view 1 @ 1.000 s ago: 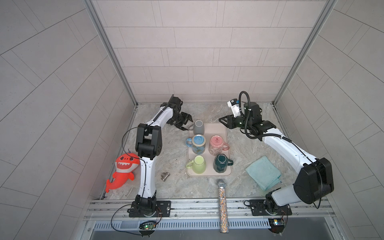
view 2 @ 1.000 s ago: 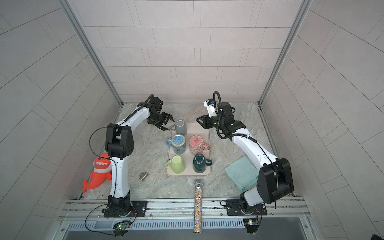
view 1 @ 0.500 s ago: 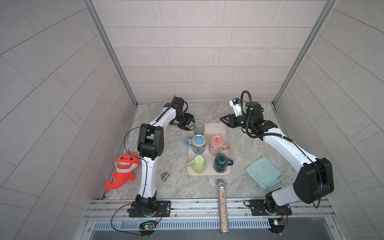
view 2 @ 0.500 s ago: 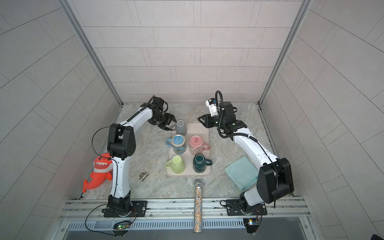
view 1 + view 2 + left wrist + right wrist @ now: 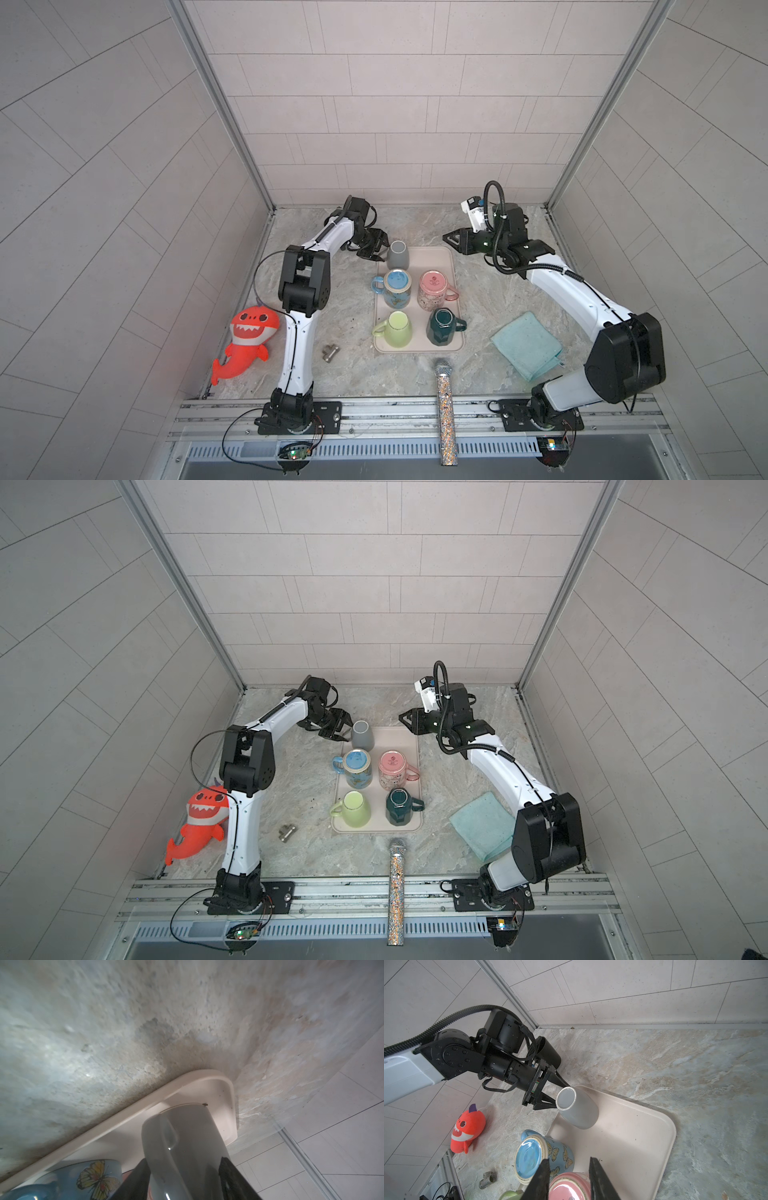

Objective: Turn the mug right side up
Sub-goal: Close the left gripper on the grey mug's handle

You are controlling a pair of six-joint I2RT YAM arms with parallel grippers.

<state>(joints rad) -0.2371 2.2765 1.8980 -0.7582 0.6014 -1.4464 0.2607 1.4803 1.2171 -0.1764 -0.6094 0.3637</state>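
Two arms (image 5: 328, 235) (image 5: 569, 286) stretched forward: left claw (image 5: 376, 249) straddles upturned grey mug (image 5: 398, 255) (grip unclear); right claw (image 5: 449, 242) part-open, empty.

A: Left arm (image 5: 300, 286)?
B: Stretched far forward, wrist low and rolled sideways, left gripper (image 5: 379, 248) pointing toward the middle. Jaws partway apart; clamped or not, can't tell.
A: Right arm (image 5: 575, 291)?
B: Elbow bent, forearm reaching forward and inward, right gripper (image 5: 451, 241) raised, aimed at the left one. Fingers (image 5: 540, 1180) parted, narrow gap.
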